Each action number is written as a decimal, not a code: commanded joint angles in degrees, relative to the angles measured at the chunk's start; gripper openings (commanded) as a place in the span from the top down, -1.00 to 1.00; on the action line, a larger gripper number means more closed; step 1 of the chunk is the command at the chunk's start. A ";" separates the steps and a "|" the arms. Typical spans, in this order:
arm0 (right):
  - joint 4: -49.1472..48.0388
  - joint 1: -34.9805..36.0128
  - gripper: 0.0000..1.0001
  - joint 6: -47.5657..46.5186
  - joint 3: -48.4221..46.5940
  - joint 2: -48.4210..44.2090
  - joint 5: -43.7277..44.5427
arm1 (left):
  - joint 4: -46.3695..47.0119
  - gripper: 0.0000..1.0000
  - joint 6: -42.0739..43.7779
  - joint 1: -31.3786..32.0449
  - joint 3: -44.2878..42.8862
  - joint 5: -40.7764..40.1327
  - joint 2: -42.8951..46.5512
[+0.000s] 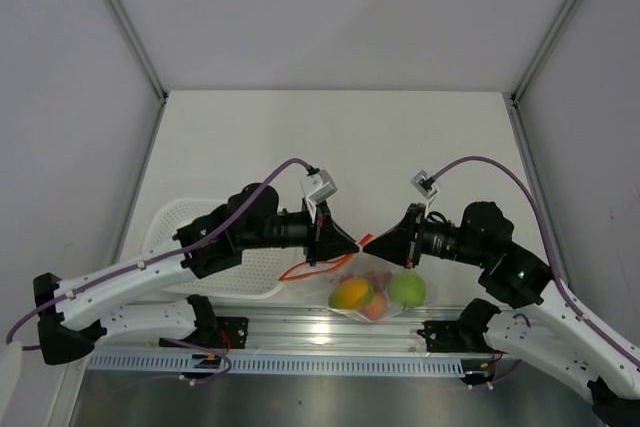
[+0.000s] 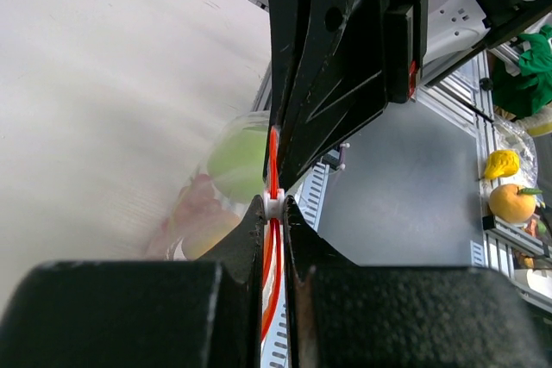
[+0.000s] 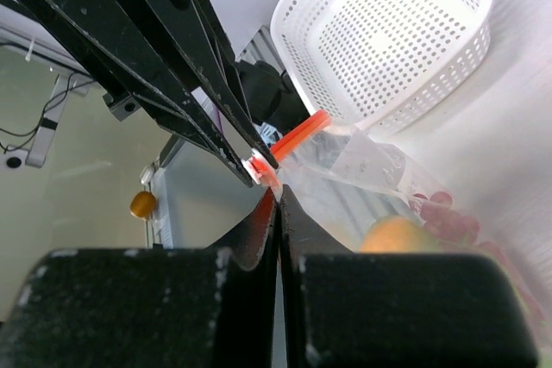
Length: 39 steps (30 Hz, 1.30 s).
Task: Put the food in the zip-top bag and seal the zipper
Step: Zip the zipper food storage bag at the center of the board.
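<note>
The clear zip-top bag [image 1: 378, 285] lies at the table's near edge with the green apple [image 1: 406, 289], mango [image 1: 351, 294], peach [image 1: 375, 307] and red grapes [image 3: 445, 215] inside. Its orange-red zipper [image 1: 312, 268] runs up left of the fruit to where both grippers meet. My left gripper [image 1: 352, 244] is shut on the zipper's white slider [image 2: 274, 205]. My right gripper [image 1: 368, 243] is shut on the bag's zipper end [image 3: 278, 193], tip to tip with the left fingers [image 3: 172, 66]. In the left wrist view the apple [image 2: 240, 161] shows blurred through the plastic.
A white perforated basket [image 1: 185, 227] stands left of the bag, under the left arm; it also shows in the right wrist view [image 3: 388, 32]. A slotted aluminium rail [image 1: 330, 332] runs along the near edge just below the bag. Spare toy fruit [image 2: 511, 202] lies off the table.
</note>
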State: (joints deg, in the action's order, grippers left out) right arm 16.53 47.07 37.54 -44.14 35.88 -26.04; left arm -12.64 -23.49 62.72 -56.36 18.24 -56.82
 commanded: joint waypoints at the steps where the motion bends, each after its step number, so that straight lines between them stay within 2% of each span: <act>1: -7.57 -1.45 1.00 2.36 -0.16 -1.95 2.40 | -1.86 0.99 -0.07 0.30 1.34 1.98 1.27; 28: -1.68 -10.59 1.00 2.80 0.02 -2.39 0.55 | -5.11 0.99 0.11 0.30 6.52 -1.36 6.98; 39: 2.27 -16.83 1.00 2.98 0.02 -2.39 -0.59 | -5.55 0.99 0.72 0.30 6.88 -1.80 7.51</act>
State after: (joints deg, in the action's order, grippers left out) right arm 19.20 32.25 40.47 -43.05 33.91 -27.81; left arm -17.15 -23.44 62.72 -50.11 15.77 -50.54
